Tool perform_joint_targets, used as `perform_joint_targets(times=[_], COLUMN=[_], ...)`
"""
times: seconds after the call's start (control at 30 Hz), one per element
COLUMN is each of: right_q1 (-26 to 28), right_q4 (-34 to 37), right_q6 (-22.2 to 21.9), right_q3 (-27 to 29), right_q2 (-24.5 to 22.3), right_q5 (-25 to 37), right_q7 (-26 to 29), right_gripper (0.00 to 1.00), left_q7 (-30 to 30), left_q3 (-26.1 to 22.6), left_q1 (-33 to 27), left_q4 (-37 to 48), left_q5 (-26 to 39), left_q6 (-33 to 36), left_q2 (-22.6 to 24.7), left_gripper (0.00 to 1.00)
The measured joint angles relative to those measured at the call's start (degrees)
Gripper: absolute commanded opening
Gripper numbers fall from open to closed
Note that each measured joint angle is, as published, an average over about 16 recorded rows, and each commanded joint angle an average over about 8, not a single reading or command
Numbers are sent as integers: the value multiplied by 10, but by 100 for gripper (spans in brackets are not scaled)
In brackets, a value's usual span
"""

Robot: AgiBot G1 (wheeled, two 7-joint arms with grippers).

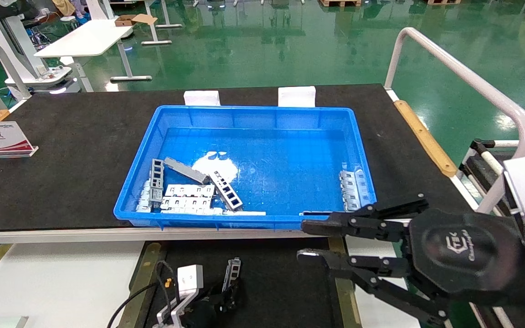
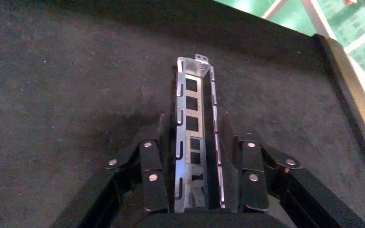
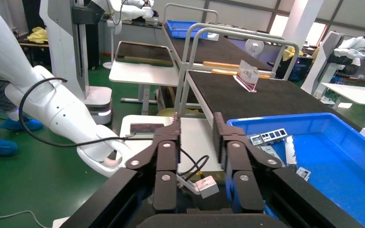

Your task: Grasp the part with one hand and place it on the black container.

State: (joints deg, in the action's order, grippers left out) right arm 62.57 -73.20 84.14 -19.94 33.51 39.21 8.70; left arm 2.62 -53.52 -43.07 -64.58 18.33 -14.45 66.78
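Just off the table's (image 1: 62, 150) front edge, above the black container (image 1: 280, 282), the left hand (image 2: 197, 156) is letting go of the part (image 2: 195, 137). The right hand (image 1: 310, 241) hangs parted and empty near the blue bin's (image 1: 253, 111) front right corner.

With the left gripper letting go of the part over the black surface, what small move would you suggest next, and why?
Probably open further and back away. The left gripper is letting go of the part, which lies just above or on the black container, inside its yellow edge strip. The right gripper waits open beside the blue bin.
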Motion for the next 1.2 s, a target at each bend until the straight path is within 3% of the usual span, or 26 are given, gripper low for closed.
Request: perform_joint_targets(times=[0.4, 0.77, 1.2], right_q1=[0, 0, 0], right_q4=[0, 0, 0], right_q6=[0, 0, 0], right_q3=[0, 0, 0], right_q2=[0, 0, 0], right_q5=[0, 0, 0], right_q7=[0, 0, 0], right_gripper=[100, 100, 100], left_q7=[3, 21, 63], left_q3=[-25, -40, -31], left_q1=[8, -6, -29], left_q4=[-70, -97, -89], left_q5=[-11, 2, 21], left_q6=[116, 312, 518], left_q2=[-113, -219, -310], left_gripper=[100, 100, 100])
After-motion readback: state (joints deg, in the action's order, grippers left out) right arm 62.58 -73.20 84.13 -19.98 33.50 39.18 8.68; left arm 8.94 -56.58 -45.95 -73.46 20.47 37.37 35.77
